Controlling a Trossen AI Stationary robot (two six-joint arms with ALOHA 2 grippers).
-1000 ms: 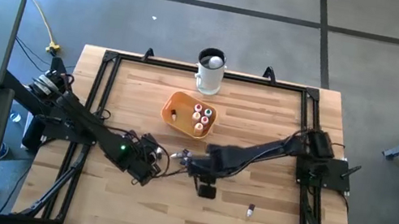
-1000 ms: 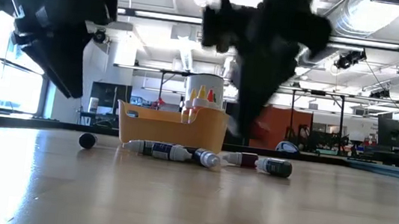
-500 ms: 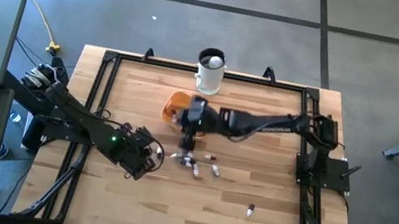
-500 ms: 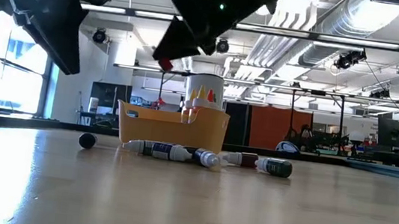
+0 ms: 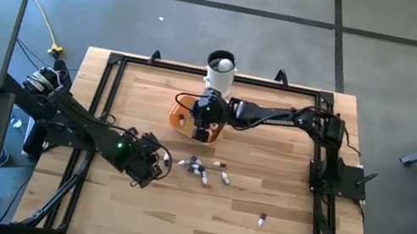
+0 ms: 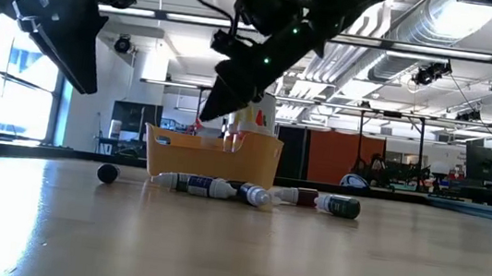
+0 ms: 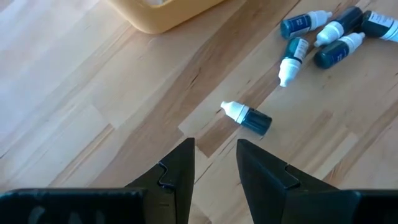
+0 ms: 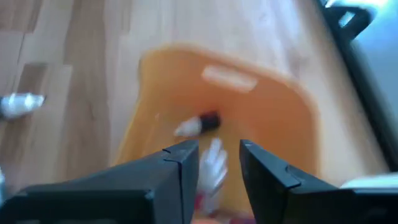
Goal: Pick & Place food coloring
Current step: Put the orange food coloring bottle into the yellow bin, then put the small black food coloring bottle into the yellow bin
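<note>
Hovering over the orange bowl (image 5: 185, 115), the right gripper (image 5: 202, 130) has its fingers slightly parted with nothing between them. Food coloring bottles (image 5: 201, 167) lie scattered on the table (image 5: 265, 187); the left gripper (image 7: 214, 163) waits nearby, parted, empty.

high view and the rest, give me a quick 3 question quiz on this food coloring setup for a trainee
1. True or false: the right end effector is above the orange bowl.
2. Where is the white mug?
A. upright just beyond the bowl, near the table's far edge
B. tipped over at the table's near edge
C. inside the bowl
3. Fill in: the left end effector, low over the table near a lying food coloring bottle, has its jaws ____ with nothing between them.

Key: 1 true; 2 A; 3 open
</note>
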